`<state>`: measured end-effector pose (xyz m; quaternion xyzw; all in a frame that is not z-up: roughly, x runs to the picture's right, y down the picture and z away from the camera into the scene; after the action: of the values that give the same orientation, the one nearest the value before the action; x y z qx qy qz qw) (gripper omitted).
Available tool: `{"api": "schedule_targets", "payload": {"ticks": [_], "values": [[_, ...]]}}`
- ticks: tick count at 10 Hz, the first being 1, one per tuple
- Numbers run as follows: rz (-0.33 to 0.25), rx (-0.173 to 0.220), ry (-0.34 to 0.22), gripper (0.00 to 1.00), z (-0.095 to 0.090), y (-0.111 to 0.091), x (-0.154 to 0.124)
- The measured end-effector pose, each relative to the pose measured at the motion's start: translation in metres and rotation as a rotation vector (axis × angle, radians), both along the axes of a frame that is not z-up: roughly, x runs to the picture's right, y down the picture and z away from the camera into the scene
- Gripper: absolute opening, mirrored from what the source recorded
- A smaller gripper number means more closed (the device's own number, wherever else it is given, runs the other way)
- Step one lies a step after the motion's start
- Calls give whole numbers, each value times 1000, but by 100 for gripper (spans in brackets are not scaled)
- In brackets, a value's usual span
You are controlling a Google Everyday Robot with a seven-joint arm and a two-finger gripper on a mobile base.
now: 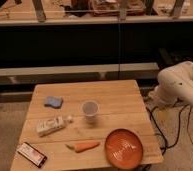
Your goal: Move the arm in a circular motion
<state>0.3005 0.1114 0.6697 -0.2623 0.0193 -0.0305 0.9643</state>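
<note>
The arm (182, 82) is cream-white with thick rounded segments and reaches in from the right edge of the camera view. It hangs beyond the right side of the wooden table (115, 95). Its lower end, with the gripper (156, 100), points down just off the table's right edge, well above the tabletop. The gripper touches nothing on the table and holds nothing that I can make out.
On the table lie a blue sponge (52, 102), a white cup (90, 110), a tipped white bottle (52, 125), a carrot (82, 146), an orange plate (125, 148) and a dark packet (31, 154). Cables (162, 132) trail on the floor at right. Dark shelving stands behind.
</note>
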Motion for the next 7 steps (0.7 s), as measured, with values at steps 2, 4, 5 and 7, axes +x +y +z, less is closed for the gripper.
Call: {"api": "schedule_targets", "payload": {"ticks": [2,4,5,7], "values": [[-10,3,-37,80,-21,25,-23],[-35,12,-103,80,-30,33,-71],[-47,15,-132,80,-31,33,-91],[-89,18,-211,80,-32,31,-142]]}}
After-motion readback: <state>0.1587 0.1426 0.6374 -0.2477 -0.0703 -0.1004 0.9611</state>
